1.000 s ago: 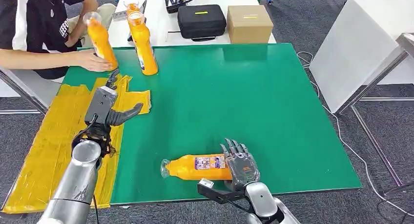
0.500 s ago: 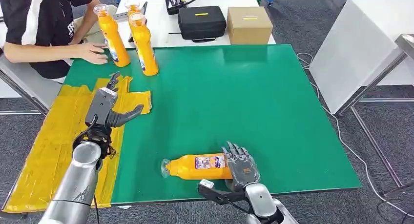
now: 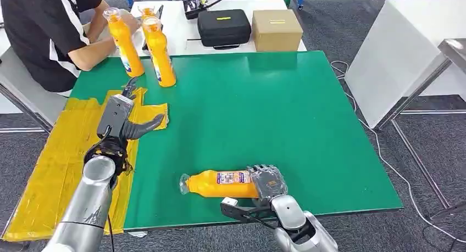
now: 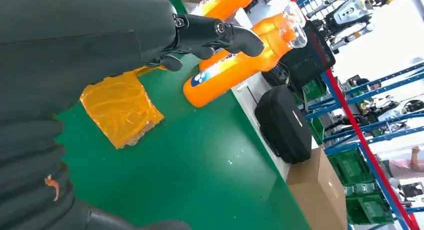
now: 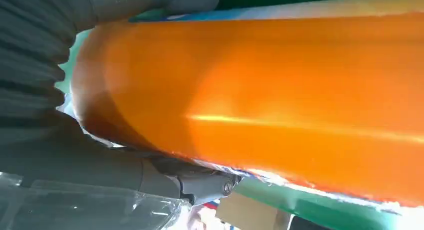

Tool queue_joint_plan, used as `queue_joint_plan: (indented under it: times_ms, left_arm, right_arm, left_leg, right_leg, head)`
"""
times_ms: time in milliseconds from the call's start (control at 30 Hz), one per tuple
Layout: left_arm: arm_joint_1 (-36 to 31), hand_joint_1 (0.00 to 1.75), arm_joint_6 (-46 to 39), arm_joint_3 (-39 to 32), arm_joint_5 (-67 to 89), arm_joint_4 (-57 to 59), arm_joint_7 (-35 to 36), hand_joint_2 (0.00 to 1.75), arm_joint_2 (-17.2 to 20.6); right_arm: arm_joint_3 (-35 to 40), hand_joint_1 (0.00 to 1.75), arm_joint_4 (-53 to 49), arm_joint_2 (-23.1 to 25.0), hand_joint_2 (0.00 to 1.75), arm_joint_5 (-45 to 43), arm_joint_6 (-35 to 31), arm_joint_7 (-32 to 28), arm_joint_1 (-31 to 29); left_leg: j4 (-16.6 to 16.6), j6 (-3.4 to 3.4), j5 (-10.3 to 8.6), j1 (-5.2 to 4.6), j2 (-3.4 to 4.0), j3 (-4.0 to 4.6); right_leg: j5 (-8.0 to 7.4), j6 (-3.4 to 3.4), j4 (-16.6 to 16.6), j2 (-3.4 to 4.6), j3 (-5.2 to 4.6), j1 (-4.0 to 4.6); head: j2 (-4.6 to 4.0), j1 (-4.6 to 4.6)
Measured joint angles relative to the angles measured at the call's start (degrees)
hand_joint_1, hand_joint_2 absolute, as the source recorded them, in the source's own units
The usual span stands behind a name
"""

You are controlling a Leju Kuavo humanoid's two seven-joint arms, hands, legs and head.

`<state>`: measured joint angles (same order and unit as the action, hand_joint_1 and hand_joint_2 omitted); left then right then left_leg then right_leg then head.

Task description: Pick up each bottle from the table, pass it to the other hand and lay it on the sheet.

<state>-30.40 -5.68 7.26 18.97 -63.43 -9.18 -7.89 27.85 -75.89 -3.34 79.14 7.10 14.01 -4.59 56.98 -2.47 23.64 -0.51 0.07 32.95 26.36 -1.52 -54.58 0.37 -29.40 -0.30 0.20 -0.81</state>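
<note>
Right hand (image 3: 268, 182) curled over the base end of the lying orange plastic bottle with the printed label (image 3: 221, 185), fingers wrapped on top, thumb underneath as seen in the right wrist view, gripping it low at the near edge of the green table mat (image 3: 264, 115). Bottle on its side, neck pointing toward the robot's left, resting on the mat. Left hand (image 3: 122, 118) raised over the boundary of mat and yellow crinkled plastic sheet (image 3: 60, 158), fingers apart and pointing away, thumb stuck out toward the mat, holding nothing; silver forearm rising from the lower left. Sheet spread along the left side of the table, one flap lying over the green. At the far left corner, three upright orange plastic bottles (image 3: 141, 46), one behind the other two, near a seated person in a black shirt (image 3: 38, 32) with an arm behind them. Beyond the mat, a white table carrying a black zipped case (image 3: 223, 27) and a brown cardboard box (image 3: 276, 29). Grey carpet floor (image 3: 351, 21) around, white table (image 3: 406, 49) to the right, blue racking in the left wrist view.
</note>
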Motion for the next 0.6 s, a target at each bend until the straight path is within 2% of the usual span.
queue_joint_plan:
  times_ms: [300, 467, 600]
  left_arm:
    - [-0.1, 0.00, 0.0, 0.0, -0.1, 0.0, 0.0, 1.75, -0.1]
    - [0.2, 0.00, -0.3, -0.1, -0.2, -0.3, 0.1, 1.75, -0.1]
    - [2.9, 0.00, 0.2, -0.9, -1.8, -3.0, -0.8, 1.75, 0.0]
  right_arm:
    - [0.6, 1.75, 2.8, 0.3, 1.75, -0.7, -0.6, -0.8, -2.2]
    - [-0.4, 1.75, 3.0, 1.2, 1.75, -4.1, -8.4, -0.8, -2.2]
    - [-3.8, 1.75, 0.3, 2.6, 1.75, -7.9, -19.3, -3.5, 0.8]
  left_leg:
    - [0.0, 0.16, -0.12, 0.12, 0.39, -0.23]
    - [0.0, 0.15, -0.28, 0.11, 0.36, -0.16]
    - [0.0, 0.05, -0.66, 0.10, 0.12, 0.56]
  right_leg:
    - [-0.26, 0.29, 0.0, 0.34, 0.10, 0.15]
    - [-0.37, 0.23, 0.0, 0.33, 0.32, 0.15]
    - [-0.56, -0.04, -0.1, 0.15, 0.13, 0.15]
  head:
    - [-0.02, -0.02]
    - [-0.02, -0.04]
    - [-0.02, -0.02]
